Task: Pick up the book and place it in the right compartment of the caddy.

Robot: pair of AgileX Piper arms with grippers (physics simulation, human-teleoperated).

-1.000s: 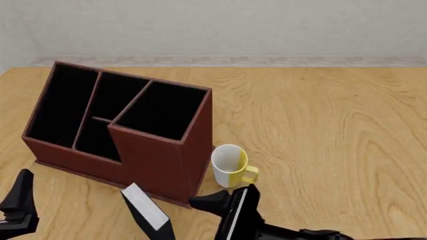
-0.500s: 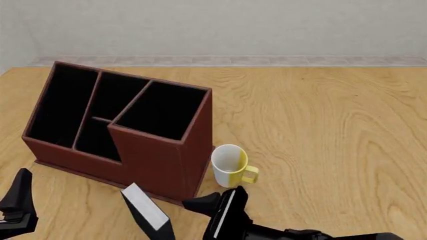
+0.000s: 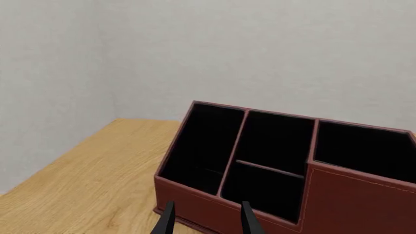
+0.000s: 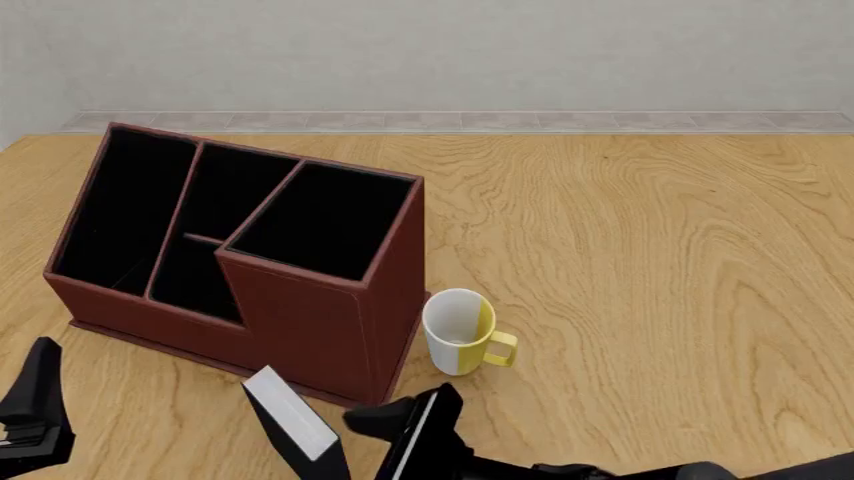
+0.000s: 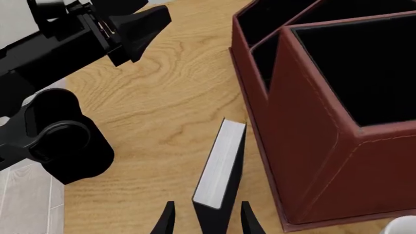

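Observation:
The book point(image 4: 291, 424) stands on edge on the table in front of the caddy point(image 4: 314, 330), white page block up. In the right wrist view the book point(image 5: 219, 168) lies between my right gripper's point(image 5: 206, 220) spread fingers, with gaps on both sides. The right gripper point(image 4: 400, 428) is open, low at the front, just right of the book. The right compartment point(image 4: 327, 220) is the squarish black pocket at the caddy's right end point(image 5: 364, 63). My left gripper point(image 4: 34, 410) is open and empty at the front left, facing the caddy point(image 3: 260, 165).
A white-and-yellow mug point(image 4: 462, 332) stands right of the caddy's front corner, just beyond my right gripper. The left arm point(image 5: 71, 73) crosses the right wrist view beyond the book. A wall runs along the table's far edge.
My right gripper has slid left along the front of the table, closing in on the book. The book, caddy and mug have not moved. The left gripper has barely moved.

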